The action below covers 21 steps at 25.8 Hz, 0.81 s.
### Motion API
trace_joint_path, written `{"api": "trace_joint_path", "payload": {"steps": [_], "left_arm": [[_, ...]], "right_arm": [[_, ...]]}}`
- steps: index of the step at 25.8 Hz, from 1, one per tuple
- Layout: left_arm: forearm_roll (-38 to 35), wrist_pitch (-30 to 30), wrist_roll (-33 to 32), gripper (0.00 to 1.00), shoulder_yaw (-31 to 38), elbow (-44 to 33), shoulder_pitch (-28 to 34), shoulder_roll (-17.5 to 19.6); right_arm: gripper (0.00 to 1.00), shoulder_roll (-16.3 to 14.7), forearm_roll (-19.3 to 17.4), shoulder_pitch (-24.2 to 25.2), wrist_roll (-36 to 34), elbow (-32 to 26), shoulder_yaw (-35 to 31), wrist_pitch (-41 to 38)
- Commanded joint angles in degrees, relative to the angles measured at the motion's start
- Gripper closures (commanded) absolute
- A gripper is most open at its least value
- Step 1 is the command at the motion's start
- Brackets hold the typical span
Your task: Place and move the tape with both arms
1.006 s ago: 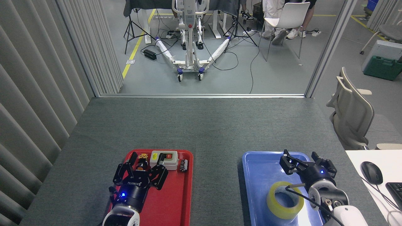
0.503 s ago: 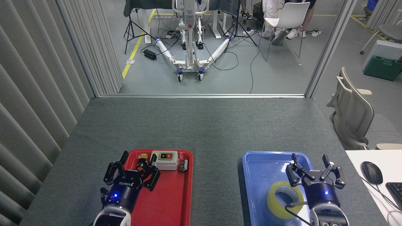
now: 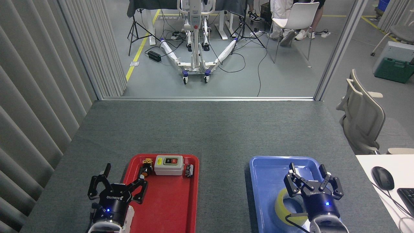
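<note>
Your tape [image 3: 284,207] lies flat in the blue tray [image 3: 268,181], core up, half hidden by your spread right tool [image 3: 313,183]; left tool [image 3: 117,184] spread, empty, beside red tray [image 3: 174,207].

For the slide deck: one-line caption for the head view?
Open right end effector above the tape in blue tray; open left end effector by red tray.

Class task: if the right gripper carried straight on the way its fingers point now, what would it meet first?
Probably the blue tray: the open right gripper points away over it, past the tape. Depth is unclear.
</note>
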Motion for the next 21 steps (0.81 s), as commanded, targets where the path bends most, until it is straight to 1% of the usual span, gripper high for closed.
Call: {"api": "trace_joint_path", "payload": {"steps": [1, 3, 6, 13, 17, 21], "left_arm": [[1.06, -0.37, 0.13, 0.0, 0.11, -0.02, 0.23, -0.12], [1.5, -0.54, 0.04, 0.0, 0.11, -0.37, 0.41, -0.03], [3.52, -0.89, 0.04, 0.0, 0.2, -0.99, 1.38, 0.06], [4.75, -0.98, 0.04, 0.0, 0.11, -1.17, 1.64, 0.06], [4.75, -1.51, 0.04, 0.0, 0.37, -1.87, 3.49, 0.15], [5.63, -1.51, 0.04, 0.0, 0.73, -2.48, 4.54, 0.32]], "right_arm": [[0.0, 0.57, -1.54, 1.07, 0.1, -0.79, 0.39, -1.0], [0.0, 0.4, -1.54, 2.21, 0.01, -3.08, 0.3, -1.71], [0.0, 0.4, -1.54, 3.62, -0.08, -4.75, 0.04, -2.5], [0.0, 0.57, -1.54, 4.32, 0.01, -5.01, -0.14, -2.59], [0.0, 0.4, -1.54, 4.67, 0.01, -5.19, -0.14, -2.5], [0.0, 0.22, -1.54, 7.4, -0.08, -7.47, -0.32, -2.5]]}}
